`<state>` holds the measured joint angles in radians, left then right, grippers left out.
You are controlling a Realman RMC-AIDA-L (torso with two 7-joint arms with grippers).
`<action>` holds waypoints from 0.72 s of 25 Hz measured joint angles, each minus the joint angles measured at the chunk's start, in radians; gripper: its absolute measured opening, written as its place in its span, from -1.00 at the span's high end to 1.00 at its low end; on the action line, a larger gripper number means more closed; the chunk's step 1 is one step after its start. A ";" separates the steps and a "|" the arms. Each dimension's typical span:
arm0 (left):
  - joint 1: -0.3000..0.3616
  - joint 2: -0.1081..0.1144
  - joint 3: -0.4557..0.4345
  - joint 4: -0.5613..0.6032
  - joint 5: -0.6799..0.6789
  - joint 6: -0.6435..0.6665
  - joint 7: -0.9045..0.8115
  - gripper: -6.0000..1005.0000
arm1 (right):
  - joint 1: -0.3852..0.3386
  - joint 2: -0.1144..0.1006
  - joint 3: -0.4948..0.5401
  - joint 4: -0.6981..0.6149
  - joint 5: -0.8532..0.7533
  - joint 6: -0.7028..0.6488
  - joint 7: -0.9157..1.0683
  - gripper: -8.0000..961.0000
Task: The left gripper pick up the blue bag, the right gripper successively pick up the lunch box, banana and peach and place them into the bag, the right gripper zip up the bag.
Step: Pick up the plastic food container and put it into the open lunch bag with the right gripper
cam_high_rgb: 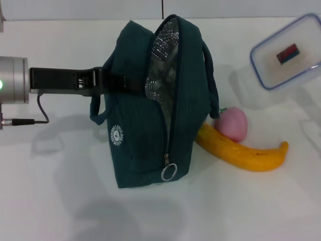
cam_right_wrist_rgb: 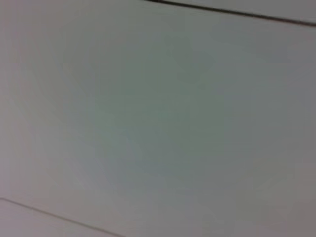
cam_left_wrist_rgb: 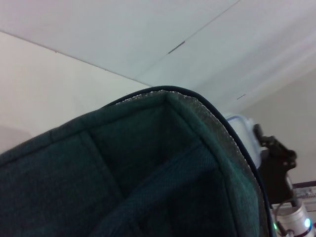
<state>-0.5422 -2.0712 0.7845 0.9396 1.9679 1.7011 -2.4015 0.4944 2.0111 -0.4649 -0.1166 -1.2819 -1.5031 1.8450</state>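
Blue bag (cam_high_rgb: 150,110), open mouth unobstructed

Left arm (cam_high_rgb: 12,80): silver cylindrical wrist, green indicator light, thin black cable underneath. Left gripper (cam_high_rgb: 103,80): flat black body, black fingers.

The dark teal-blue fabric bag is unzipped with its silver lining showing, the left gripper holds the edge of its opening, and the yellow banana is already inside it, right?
Not quite. In the head view the long yellow banana lies on the white table beside the dark teal-blue fabric bag, with the round pink peach by it. The rest holds: the bag is unzipped, its silver lining showing, and the left gripper holds the edge of its opening.
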 joint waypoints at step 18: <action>-0.015 -0.001 0.000 -0.027 0.000 0.000 0.018 0.89 | 0.317 0.016 -0.020 0.057 0.060 -0.190 0.114 0.75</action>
<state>-0.5569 -2.0721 0.7848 0.9129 1.9682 1.7006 -2.3836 0.8111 2.0272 -0.4852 -0.0593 -1.2214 -1.6929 1.9589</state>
